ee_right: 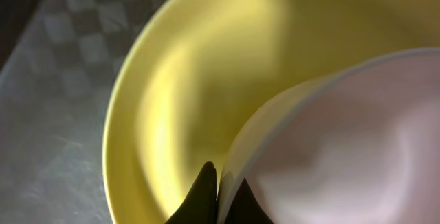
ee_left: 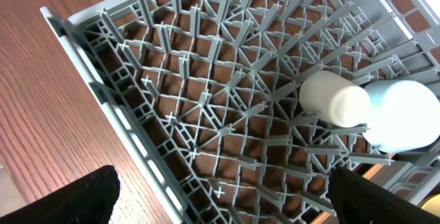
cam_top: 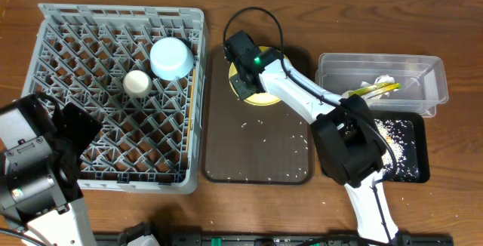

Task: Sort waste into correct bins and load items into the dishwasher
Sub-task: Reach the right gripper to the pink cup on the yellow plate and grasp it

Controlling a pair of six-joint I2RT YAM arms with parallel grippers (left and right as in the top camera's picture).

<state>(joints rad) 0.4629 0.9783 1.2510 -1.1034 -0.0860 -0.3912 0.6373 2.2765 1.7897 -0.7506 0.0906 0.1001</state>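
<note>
The round yellow plate (cam_top: 266,98) lies at the back of the brown tray (cam_top: 256,152). My right gripper (cam_top: 246,76) hangs over the plate. In the right wrist view the gripper (ee_right: 218,174) is shut on the thin rim of a white curved thing (ee_right: 344,135) above the plate (ee_right: 172,80). The grey dishwasher rack (cam_top: 121,10) holds a white cup (cam_top: 136,82) and a light blue bowl (cam_top: 170,57). My left gripper (cam_top: 72,125) hovers open over the rack's near left corner (ee_left: 206,114), nothing between its fingers (ee_left: 58,196). Cup (ee_left: 333,99) and bowl (ee_left: 402,117) lie beyond it.
The clear tub (cam_top: 430,72) at the right holds a yellow snack wrapper (cam_top: 375,89) and a white paper scrap (cam_top: 386,79). In front of it the black tray (cam_top: 419,163) carries rice grains (cam_top: 392,134). Loose grains dot the brown tray.
</note>
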